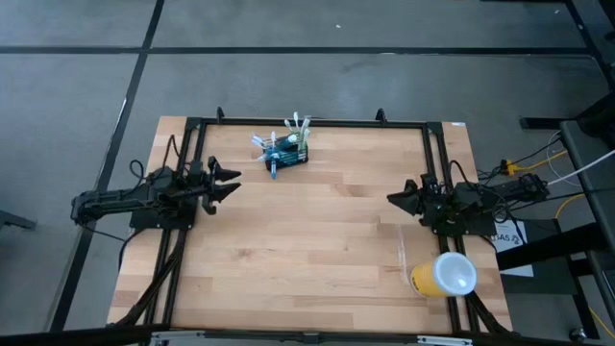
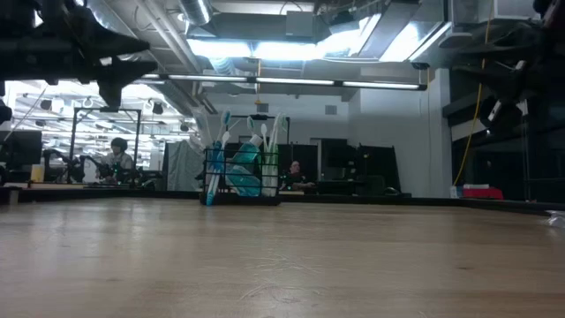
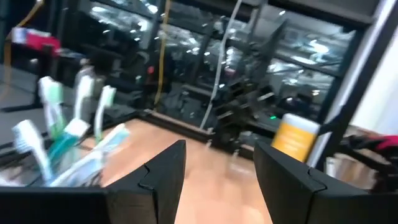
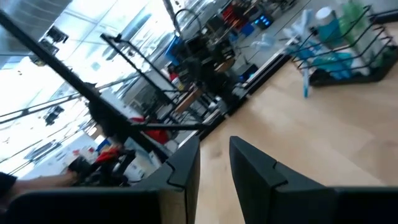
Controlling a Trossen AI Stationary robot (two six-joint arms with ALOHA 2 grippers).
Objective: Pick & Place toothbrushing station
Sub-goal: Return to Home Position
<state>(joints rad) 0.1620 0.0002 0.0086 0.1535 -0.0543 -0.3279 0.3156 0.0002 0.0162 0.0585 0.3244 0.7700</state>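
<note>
The toothbrushing station (image 1: 287, 154) is a small black wire-mesh holder with several toothbrushes and a teal tube sticking out of it. It stands on its base at the table's far middle, and also shows in the low view (image 2: 243, 181), the left wrist view (image 3: 68, 149) and the right wrist view (image 4: 348, 53). My left gripper (image 1: 233, 182) is open and empty at the table's left, raised, a little left of and nearer than the station. My right gripper (image 1: 392, 199) is mostly shut and empty at the table's right.
A yellow cup with a white round lid (image 1: 444, 275) stands at the table's near right corner. A black frame (image 1: 307, 123) runs along the table's far edge and sides. Bare wood (image 1: 307, 240) spans the middle of the table.
</note>
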